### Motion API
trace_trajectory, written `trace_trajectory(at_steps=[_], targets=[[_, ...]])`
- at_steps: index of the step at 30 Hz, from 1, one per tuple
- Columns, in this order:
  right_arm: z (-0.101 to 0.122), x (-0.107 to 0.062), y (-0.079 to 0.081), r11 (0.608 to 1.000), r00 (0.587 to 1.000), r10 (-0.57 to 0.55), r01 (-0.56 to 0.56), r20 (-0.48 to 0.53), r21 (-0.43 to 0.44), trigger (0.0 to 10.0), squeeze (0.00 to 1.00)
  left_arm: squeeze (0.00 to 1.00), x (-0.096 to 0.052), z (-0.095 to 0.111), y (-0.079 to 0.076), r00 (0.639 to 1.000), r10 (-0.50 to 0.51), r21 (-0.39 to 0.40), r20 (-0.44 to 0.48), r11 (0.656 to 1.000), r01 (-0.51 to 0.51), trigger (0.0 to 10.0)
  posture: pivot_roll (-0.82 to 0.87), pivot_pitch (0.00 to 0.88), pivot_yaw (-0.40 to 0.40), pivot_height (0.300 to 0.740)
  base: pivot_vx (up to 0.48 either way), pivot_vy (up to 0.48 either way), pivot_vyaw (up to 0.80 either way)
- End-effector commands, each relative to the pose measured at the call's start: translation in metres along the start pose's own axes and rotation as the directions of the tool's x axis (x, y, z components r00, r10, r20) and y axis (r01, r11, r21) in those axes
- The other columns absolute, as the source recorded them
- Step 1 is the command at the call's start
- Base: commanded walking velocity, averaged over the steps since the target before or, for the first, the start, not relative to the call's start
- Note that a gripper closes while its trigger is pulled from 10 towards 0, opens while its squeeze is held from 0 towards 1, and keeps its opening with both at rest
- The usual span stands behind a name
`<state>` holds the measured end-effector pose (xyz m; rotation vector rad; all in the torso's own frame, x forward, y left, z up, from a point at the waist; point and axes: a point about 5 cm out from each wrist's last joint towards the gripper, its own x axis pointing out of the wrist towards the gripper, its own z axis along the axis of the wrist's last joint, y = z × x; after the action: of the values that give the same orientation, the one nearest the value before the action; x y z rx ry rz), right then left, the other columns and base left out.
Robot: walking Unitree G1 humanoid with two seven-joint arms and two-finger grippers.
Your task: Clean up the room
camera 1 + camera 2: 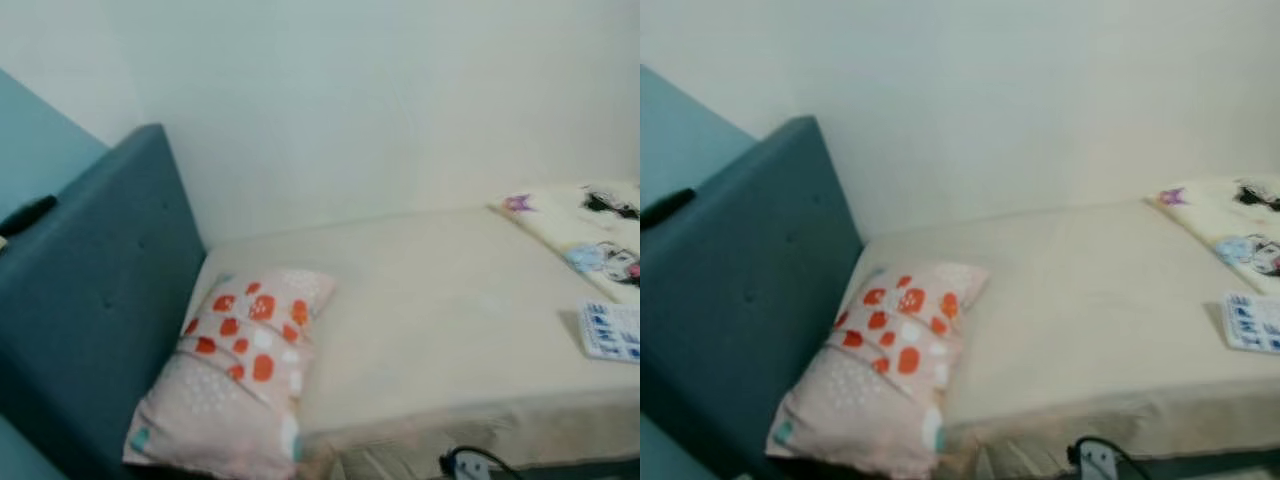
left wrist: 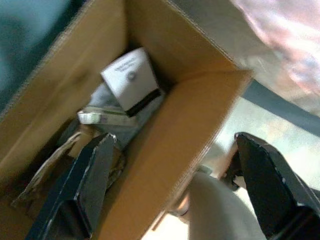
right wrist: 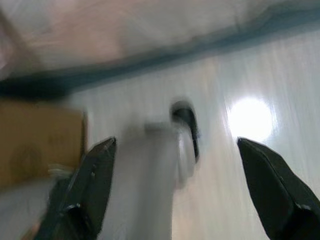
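Observation:
A bed with a cream sheet [image 1: 440, 310] lies ahead, its teal headboard [image 1: 100, 290] on the left. A pink pillow with orange spots [image 1: 245, 370] leans against the headboard at the bed's front corner. A cartoon-print blanket [image 1: 595, 235] and a small blue-and-white printed item [image 1: 612, 330] lie at the right. My left gripper [image 2: 172, 187] hangs open over an open cardboard box [image 2: 185, 135] holding a white carton [image 2: 131, 80] and crumpled packaging. My right gripper [image 3: 175, 190] is open above a shiny pale floor [image 3: 240, 170], blurred.
A dark slim object [image 1: 28, 213] rests on top of the headboard. A white plug with a black cable [image 1: 470, 463] sits below the bed's front edge. A white wall [image 1: 380, 100] runs behind the bed. The box's corner [image 3: 35, 140] and the robot's leg [image 3: 155, 170] appear in the right wrist view.

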<state>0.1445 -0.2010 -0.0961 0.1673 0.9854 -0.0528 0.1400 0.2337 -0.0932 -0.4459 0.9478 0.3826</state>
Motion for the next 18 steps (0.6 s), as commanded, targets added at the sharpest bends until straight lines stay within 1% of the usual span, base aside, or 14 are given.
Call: trace_trajectory(at_steps=[1,10,12,17,18], targets=[[-0.0019,0.001,0.0044,1.0,1.0,0.014,-0.015,-0.025,-0.018,10.0,0.0,0.0,0.001,0.0095,-0.0008,0.999,-0.01,0.028,0.031,1.0,0.009,10.0,-0.05,0.0,0.03,0.729,0.0,0.0,0.0],[-0.0036,0.0008,0.0048,1.0,0.999,0.012,-0.013,-0.03,-0.014,10.0,0.0,0.0,0.0002,0.0067,0.0008,1.0,-0.011,0.053,0.02,0.999,0.01,10.0,-0.04,0.0,0.03,0.729,0.0,0.0,0.0],[-0.0041,0.0006,0.0044,1.0,0.999,0.011,-0.012,-0.033,-0.013,10.0,0.0,0.0,0.0001,0.0069,0.0015,1.0,-0.011,0.086,0.019,0.996,0.01,10.0,-0.04,0.0,0.03,0.729,0.0,0.0,0.0],[-0.0036,0.0006,0.0049,0.999,0.999,0.031,-0.031,-0.032,-0.028,10.0,0.0,0.0,0.0002,0.0078,0.0013,1.0,-0.019,0.112,0.013,0.994,0.017,10.0,-0.04,0.0,0.033,0.729,0.0,0.0,0.0],[-0.003,0.0006,0.0055,0.998,0.999,0.044,-0.045,-0.029,-0.032,10.0,0.0,0.0,0.0003,0.0084,0.0009,1.0,-0.019,0.115,0.013,0.993,0.018,10.0,-0.05,0.0,0.035,0.729,0.0,0.0,0.76]])
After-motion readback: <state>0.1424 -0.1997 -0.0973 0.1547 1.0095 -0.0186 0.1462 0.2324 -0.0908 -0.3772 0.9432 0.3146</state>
